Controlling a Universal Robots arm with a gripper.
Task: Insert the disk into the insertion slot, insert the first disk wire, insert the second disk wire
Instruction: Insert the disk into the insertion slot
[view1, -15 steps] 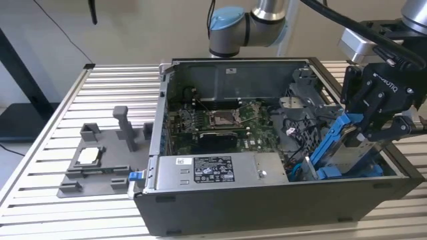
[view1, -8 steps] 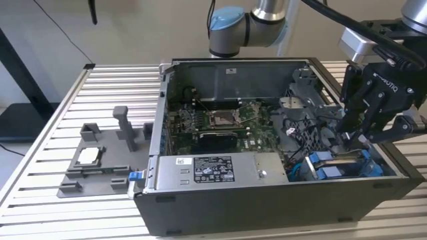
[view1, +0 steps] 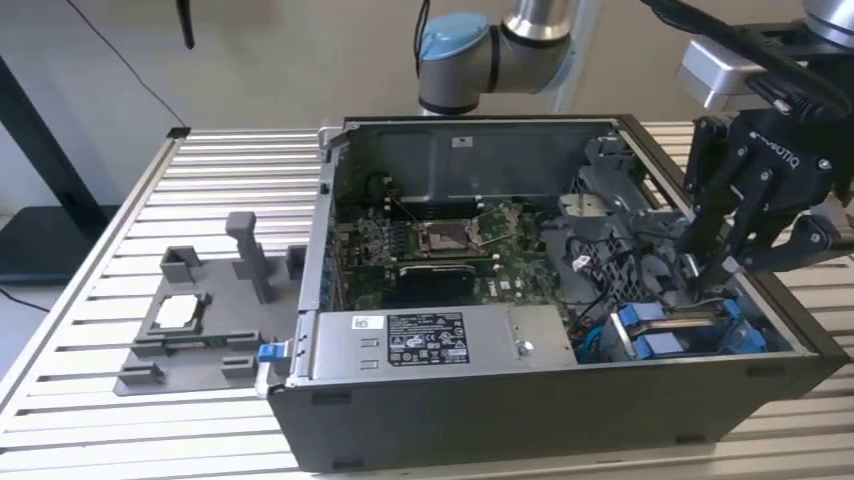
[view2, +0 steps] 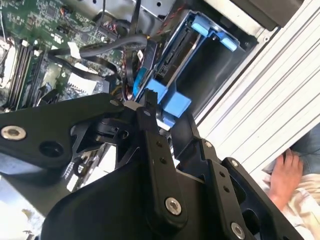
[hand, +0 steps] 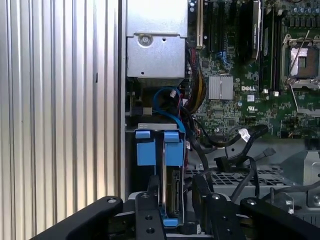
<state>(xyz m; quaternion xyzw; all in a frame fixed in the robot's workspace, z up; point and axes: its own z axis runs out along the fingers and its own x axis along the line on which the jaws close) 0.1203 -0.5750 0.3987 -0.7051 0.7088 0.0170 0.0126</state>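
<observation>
The gripper (view1: 706, 272) reaches steeply down over the blue-framed metal disk (hand: 169, 172), on edge in the plastic insertion slot (view2: 220, 85); grip state unclear.

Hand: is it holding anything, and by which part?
Cannot be told. The hand straddles the blue-framed end of the disk standing in the insertion slot; a grip is not evident.

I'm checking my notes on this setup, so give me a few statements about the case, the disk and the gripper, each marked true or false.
The computer case is open, its motherboard showing. True.
The disk lies outside the case. False: it stands on edge in the insertion slot inside the case.
The gripper hangs over the motherboard. False: it is at the slot, toward the exterior view's right.
A person's hand shows in the second wrist view. True.
</observation>
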